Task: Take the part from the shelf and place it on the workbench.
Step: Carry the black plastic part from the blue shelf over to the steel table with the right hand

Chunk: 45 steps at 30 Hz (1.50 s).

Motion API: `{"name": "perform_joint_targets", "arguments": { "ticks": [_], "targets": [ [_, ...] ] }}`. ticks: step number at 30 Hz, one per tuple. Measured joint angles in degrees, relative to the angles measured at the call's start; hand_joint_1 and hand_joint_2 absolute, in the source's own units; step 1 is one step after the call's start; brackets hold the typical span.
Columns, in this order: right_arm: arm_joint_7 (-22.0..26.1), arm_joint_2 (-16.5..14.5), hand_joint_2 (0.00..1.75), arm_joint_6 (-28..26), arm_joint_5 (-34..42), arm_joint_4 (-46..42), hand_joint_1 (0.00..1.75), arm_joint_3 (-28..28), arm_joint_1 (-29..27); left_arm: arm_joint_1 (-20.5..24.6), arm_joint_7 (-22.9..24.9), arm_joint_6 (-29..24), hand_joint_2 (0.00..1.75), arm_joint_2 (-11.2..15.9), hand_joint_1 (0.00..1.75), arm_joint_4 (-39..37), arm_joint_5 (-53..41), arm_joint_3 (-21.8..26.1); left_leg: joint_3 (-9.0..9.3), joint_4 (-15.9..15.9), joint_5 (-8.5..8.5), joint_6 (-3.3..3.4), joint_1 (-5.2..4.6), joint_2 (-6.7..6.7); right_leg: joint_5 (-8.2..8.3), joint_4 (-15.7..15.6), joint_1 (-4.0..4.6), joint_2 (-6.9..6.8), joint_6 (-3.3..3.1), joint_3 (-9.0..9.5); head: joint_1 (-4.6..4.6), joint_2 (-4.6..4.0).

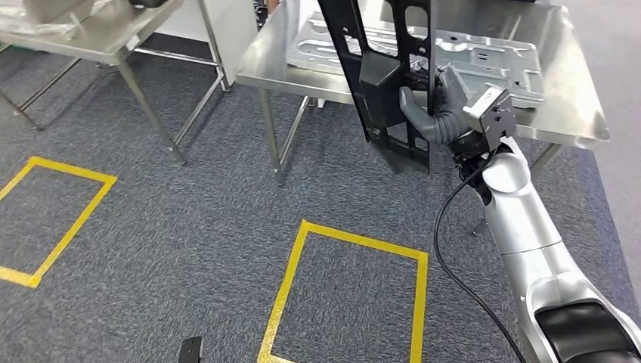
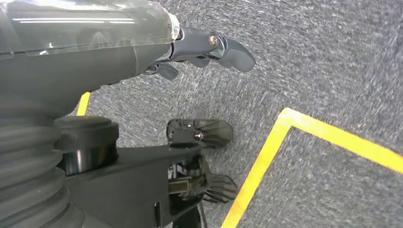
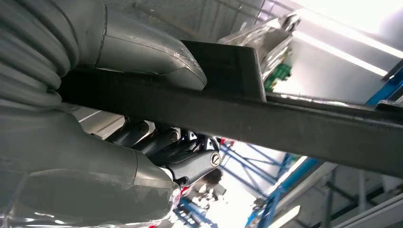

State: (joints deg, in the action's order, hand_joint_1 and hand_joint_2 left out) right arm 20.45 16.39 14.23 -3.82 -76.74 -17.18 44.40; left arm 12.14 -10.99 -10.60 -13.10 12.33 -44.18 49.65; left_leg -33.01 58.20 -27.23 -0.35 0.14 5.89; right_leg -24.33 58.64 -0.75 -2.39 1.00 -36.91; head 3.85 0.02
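The part is a long black frame with cut-outs (image 1: pixel 385 83). My right hand (image 1: pixel 438 106) grips it near its middle and holds it upright, tilted, in front of the steel workbench (image 1: pixel 567 113). Its lower end hangs below the bench's front edge, above the carpet. A flat grey stamped metal plate (image 1: pixel 484 57) lies on the bench behind it. In the right wrist view a black bar of the part (image 3: pixel 285 118) runs between my thumb and fingers (image 3: pixel 190 164). My left hand (image 2: pixel 209 47) hangs over the carpet with its fingers apart and nothing in them.
A second steel table (image 1: pixel 91 38) stands at the far left, with bare legs down to the carpet. Yellow tape squares mark the floor at centre (image 1: pixel 348 295) and left (image 1: pixel 53 219). A yellow tape line (image 2: pixel 266 156) runs under my left hand.
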Motion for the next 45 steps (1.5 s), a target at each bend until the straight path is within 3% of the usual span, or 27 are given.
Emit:
{"name": "perform_joint_targets", "arguments": {
  "ticks": [2,4,5,6,7,9,11,13,15,16,18,19,20,22,23,26,28,32,33,36,37,38,39,41,42,43,45],
  "targets": [
    [-0.1,0.0,1.75,0.0,0.0,0.0,1.75,0.0,0.0,0.1,0.0,0.0,1.75,0.0,0.00,0.0,0.0,0.0,-0.77,2.3,-1.76,-0.54,0.35,-1.82,0.05,-0.1,-0.18,1.21,-0.74,0.18,0.00,0.00],
    [-0.1,0.0,1.75,0.0,-0.1,0.0,1.75,0.0,0.0,0.0,0.1,0.0,1.75,0.0,0.00,0.0,-0.1,0.0,-3.96,9.1,-5.21,-0.75,0.57,-4.44,0.03,-0.2,-0.16,2.39,-1.27,0.27,0.01,0.00],
    [-0.1,0.0,1.75,0.0,-0.1,0.0,1.75,0.0,0.0,-0.1,0.1,0.0,1.75,0.0,0.00,0.0,-0.1,0.0,-6.00,13.1,-6.72,-0.75,0.55,-4.98,0.01,-0.1,-0.06,3.09,-1.43,0.28,0.01,0.00],
    [-0.1,0.0,1.75,0.0,-0.1,0.0,1.75,0.0,-0.1,-0.2,0.2,0.0,1.75,0.0,0.00,0.0,-0.1,0.0,-7.63,16.1,-7.39,-0.67,0.52,-5.23,-0.01,-0.1,0.06,3.91,-1.53,0.30,0.01,0.00],
    [-0.1,0.0,1.75,0.0,-0.2,0.0,1.75,0.0,-0.2,-0.2,0.2,-0.1,1.75,0.0,0.00,0.0,-0.1,0.0,-8.39,17.1,-6.96,-0.49,0.48,-5.37,-0.04,0.0,0.20,4.75,-1.58,0.35,0.00,0.00],
    [-0.2,0.0,1.75,0.0,-0.2,0.1,1.75,-0.1,-0.2,-0.2,0.2,-0.1,1.75,0.0,0.00,0.0,-0.1,0.0,-6.72,12.2,-3.01,0.30,0.36,-6.12,-0.08,0.0,0.46,6.41,-1.61,0.55,0.00,0.00],
    [-0.3,-0.2,1.75,0.0,-0.3,0.1,1.75,-0.1,0.0,-0.2,0.2,-0.1,1.75,0.1,0.00,0.0,-0.1,0.0,-3.66,4.7,0.69,1.39,0.35,-8.78,-0.10,0.0,0.52,7.82,-1.48,0.60,-0.01,0.00],
    [-0.4,-0.3,1.75,0.0,-0.4,0.2,1.75,-0.2,0.2,-0.2,0.3,-0.1,1.75,0.1,0.00,0.0,0.0,0.0,-2.18,1.3,1.59,1.87,0.23,-10.47,0.05,0.0,0.15,9.10,-0.90,0.29,0.00,0.00],
    [-0.5,-0.2,1.75,-0.1,-0.6,0.2,1.75,-0.2,0.3,-0.1,0.3,-0.2,1.75,0.1,0.00,0.0,0.0,0.0,-1.69,0.4,1.74,1.95,0.21,-9.52,0.30,-0.2,-0.20,10.35,-0.04,0.03,0.03,0.00],
    [-0.6,-0.2,1.75,-0.1,-0.7,0.2,1.75,-0.2,0.3,0.0,0.3,-0.2,1.75,0.1,0.00,0.0,0.0,0.0,-1.39,-0.2,1.98,2.12,0.32,-8.92,0.13,-0.1,-0.12,9.76,0.31,-0.08,0.03,-0.01],
    [-0.9,-0.1,1.75,-0.1,-1.2,0.3,1.75,-0.3,0.7,0.2,0.2,-0.2,1.75,0.0,0.00,0.0,-0.1,0.0,-0.83,-1.2,2.45,2.51,0.60,-7.76,-1.89,3.0,0.09,6.60,0.93,-1.56,0.00,-0.01],
    [-1.2,-0.1,1.75,0.0,-1.7,0.4,1.75,-0.3,1.0,0.2,0.2,-0.2,1.75,0.0,0.00,0.0,-0.1,0.0,-0.72,-1.4,2.49,2.61,0.50,-7.30,-3.63,6.3,0.05,4.60,1.19,-3.09,-0.02,-0.01],
    [-1.8,0.0,1.75,0.2,-2.6,0.6,1.75,-0.5,1.2,0.1,0.2,-0.2,1.75,0.0,0.00,0.0,-0.1,0.0,-0.71,-1.4,2.46,2.66,0.48,-6.81,-5.39,10.1,-0.15,3.48,1.45,-4.98,-0.02,0.00],
    [-3.4,0.2,1.75,0.8,-5.4,1.1,1.75,-1.4,1.5,0.0,0.3,-0.2,1.75,0.0,0.00,0.0,0.0,0.0,-0.70,-1.3,2.31,2.54,0.53,-5.98,-6.50,14.8,-0.66,2.65,1.92,-7.24,-0.02,0.00],
    [-4.2,0.3,1.75,0.9,-6.9,1.6,1.75,-2.0,1.6,0.0,0.4,-0.2,1.75,0.0,0.00,0.0,0.0,0.0,-0.69,-1.2,2.21,2.40,0.60,-5.67,-5.49,14.0,-0.93,2.47,2.16,-6.79,-0.02,0.00],
    [-5.3,0.4,1.75,0.3,-8.7,2.7,1.75,-3.3,2.5,0.0,0.5,-0.1,1.75,0.0,0.00,0.0,0.3,0.0,-0.80,-0.3,1.59,1.59,0.69,-5.25,-0.68,3.2,-1.24,1.85,2.42,-1.06,-0.02,0.00],
    [-5.4,0.4,1.75,-0.1,-9.0,3.3,1.75,-3.9,3.4,0.0,0.2,-0.1,1.75,0.1,0.00,0.0,0.6,0.0,-1.00,0.1,1.25,0.98,0.48,-5.17,-0.07,-0.2,-0.99,1.73,1.89,0.72,-0.01,0.00],
    [-5.8,0.0,1.75,-0.4,-9.5,4.4,1.75,-4.8,5.0,0.0,-0.3,-0.5,1.75,0.1,0.00,0.0,1.1,0.0,-1.39,1.4,0.06,-0.11,0.55,-5.15,-0.22,-0.2,-0.90,2.09,0.24,0.78,0.03,0.00],
    [-5.9,-0.1,1.75,-0.5,-9.7,4.7,1.75,-5.1,5.5,0.0,-0.5,-0.7,1.75,0.1,0.00,0.0,1.1,0.0,-2.16,3.2,-1.12,-0.30,0.60,-5.21,-0.21,-0.3,-0.98,2.10,-0.16,0.88,0.02,0.00],
    [-6.1,-0.5,1.75,-0.7,-10.5,5.5,1.75,-5.9,6.8,-0.3,-1.3,-0.4,1.75,0.1,0.00,0.0,1.1,0.0,-7.55,14.7,-6.26,-0.50,0.63,-5.35,-0.32,-0.2,-0.65,2.21,-0.87,0.94,0.02,0.00],
    [-6.1,-0.6,1.75,-0.9,-10.8,5.9,1.75,-6.1,7.0,-0.4,-1.6,-0.2,1.75,0.2,0.00,0.0,1.1,0.0,-9.07,17.6,-6.98,-0.47,0.63,-5.37,-0.37,-0.2,-0.51,2.34,-0.98,0.97,0.02,0.00],
    [-6.1,-0.7,1.75,-1.0,-11.2,6.2,1.75,-6.4,7.2,-0.5,-1.9,0.0,1.75,0.2,0.00,0.0,1.2,0.0,-9.48,18.0,-6.40,-0.36,0.62,-5.38,-0.41,-0.1,-0.41,2.51,-1.01,1.01,0.02,0.00],
    [-6.2,-0.8,1.75,-1.2,-11.7,6.5,1.75,-6.7,7.4,-0.5,-2.2,0.2,1.75,0.2,0.00,0.0,1.2,0.0,-8.78,16.1,-4.75,-0.17,0.61,-5.39,-0.48,-0.1,-0.33,2.70,-1.00,1.08,0.02,0.00],
    [-6.2,-1.0,1.75,-1.8,-12.8,7.1,1.75,-7.2,7.9,-0.6,-2.6,0.5,1.75,0.2,0.00,0.0,1.4,0.0,-5.20,8.0,-0.43,0.42,0.56,-5.58,-0.67,0.1,-0.21,3.02,-0.81,1.23,0.02,0.00],
    [-6.2,-1.1,1.75,-2.1,-13.2,7.4,1.75,-7.4,8.2,-0.6,-2.8,0.5,1.75,0.2,0.00,0.0,1.5,0.0,-3.62,4.4,0.87,0.68,0.49,-5.74,-0.74,0.1,-0.11,3.14,-0.60,1.20,0.02,0.00],
    [-6.2,-1.2,1.75,-2.3,-13.4,7.7,1.75,-7.5,8.4,-0.6,-2.9,0.6,1.75,0.3,0.00,0.0,1.6,0.0,-2.64,2.1,1.48,0.90,0.40,-5.88,-0.74,0.2,-0.04,3.22,-0.34,1.14,0.02,0.00],
    [-6.3,-1.2,1.75,-2.5,-13.6,8.2,1.75,-7.7,8.7,-0.7,-2.9,0.6,1.75,0.3,0.00,0.0,1.7,0.0,-2.27,1.1,1.46,1.20,0.20,-6.02,-0.60,0.1,0.02,3.31,0.34,1.03,0.02,0.00]
  ]
}}
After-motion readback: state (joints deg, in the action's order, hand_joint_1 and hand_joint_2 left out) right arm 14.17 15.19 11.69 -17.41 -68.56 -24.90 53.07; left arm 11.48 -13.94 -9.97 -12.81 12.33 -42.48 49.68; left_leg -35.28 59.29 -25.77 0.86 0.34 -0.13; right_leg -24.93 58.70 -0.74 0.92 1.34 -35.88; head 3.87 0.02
